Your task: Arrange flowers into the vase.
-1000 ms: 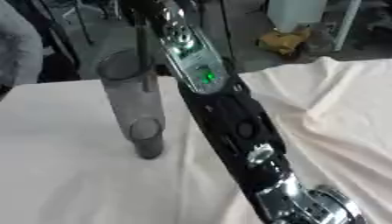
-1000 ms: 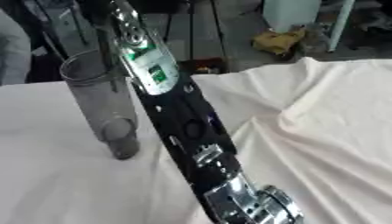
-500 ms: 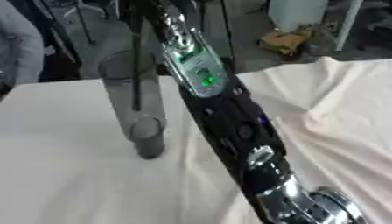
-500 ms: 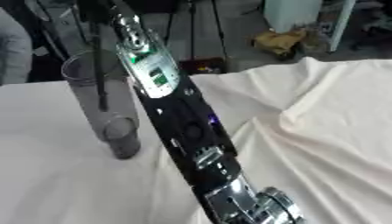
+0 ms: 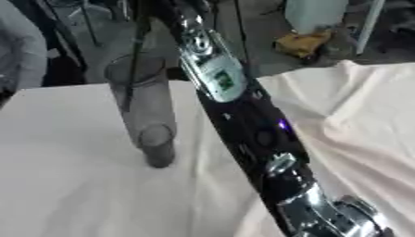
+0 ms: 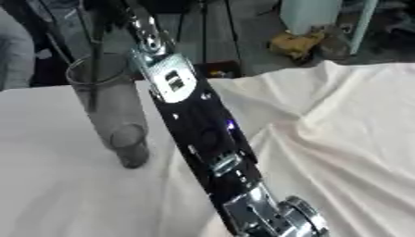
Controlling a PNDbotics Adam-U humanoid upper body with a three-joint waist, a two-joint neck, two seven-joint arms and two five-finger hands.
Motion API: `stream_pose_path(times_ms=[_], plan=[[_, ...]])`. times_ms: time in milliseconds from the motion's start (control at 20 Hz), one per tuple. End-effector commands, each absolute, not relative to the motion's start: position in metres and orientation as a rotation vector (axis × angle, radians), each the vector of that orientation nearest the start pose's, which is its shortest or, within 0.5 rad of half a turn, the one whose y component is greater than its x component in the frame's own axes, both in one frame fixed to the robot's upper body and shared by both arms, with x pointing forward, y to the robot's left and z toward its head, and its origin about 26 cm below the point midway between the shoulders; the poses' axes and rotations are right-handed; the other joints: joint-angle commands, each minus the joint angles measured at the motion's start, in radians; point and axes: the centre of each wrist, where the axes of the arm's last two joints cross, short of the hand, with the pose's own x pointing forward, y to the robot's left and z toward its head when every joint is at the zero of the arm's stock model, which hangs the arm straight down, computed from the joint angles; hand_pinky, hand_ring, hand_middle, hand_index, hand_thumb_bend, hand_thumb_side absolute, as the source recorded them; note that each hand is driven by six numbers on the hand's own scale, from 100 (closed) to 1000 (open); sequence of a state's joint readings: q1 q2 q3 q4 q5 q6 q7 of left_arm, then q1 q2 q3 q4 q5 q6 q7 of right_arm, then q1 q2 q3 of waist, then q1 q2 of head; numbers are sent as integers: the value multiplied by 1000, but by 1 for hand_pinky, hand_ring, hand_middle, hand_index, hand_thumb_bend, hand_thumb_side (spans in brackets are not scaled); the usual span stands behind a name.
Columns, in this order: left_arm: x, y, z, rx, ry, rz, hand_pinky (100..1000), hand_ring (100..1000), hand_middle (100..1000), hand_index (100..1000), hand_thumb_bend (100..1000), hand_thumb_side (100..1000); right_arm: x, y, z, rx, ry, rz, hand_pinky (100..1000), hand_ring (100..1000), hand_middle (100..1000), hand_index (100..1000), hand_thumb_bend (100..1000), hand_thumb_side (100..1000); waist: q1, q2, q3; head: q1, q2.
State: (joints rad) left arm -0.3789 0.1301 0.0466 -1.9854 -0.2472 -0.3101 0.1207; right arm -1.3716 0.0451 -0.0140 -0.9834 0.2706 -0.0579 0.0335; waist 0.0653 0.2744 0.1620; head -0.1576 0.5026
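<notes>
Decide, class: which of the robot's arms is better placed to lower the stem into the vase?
The right. Its arm reaches up past the vase, above the dark stem entering the rim. No left arm shows.

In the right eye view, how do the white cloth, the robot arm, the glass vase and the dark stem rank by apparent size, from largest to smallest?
1. White cloth: covers most of the view.
2. Robot arm: long, but nearest the camera, so it looks enlarged.
3. Glass vase.
4. Dark stem: thin, reaching down into the vase.
</notes>
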Motion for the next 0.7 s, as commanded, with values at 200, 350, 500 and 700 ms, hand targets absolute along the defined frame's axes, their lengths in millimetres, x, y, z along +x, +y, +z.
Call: stream_pose_path(times_ms=[200,350,500,700], plan=[[307,234,213,-426,3533,263,739,876,882,978,100,1000,450,-40,362,-66,-2421,773,174,337,178,257,512,889,1,-24,-1,7,9],[307,234,213,-426,3534,262,739,876,882,978,100,1000,454,-42,360,-119,-2380,843,189,359,216,258,505,891,0,-25,-2,8,9],[307,234,213,-426,3534,262,740,876,882,978,100,1000,455,-43,359,-165,-2349,883,217,388,261,263,504,887,0,-25,-2,8,9],[307,234,213,-428,3534,260,740,876,882,978,100,1000,456,-44,360,-217,-2298,953,260,435,319,278,503,857,0,-27,-2,10,8]])
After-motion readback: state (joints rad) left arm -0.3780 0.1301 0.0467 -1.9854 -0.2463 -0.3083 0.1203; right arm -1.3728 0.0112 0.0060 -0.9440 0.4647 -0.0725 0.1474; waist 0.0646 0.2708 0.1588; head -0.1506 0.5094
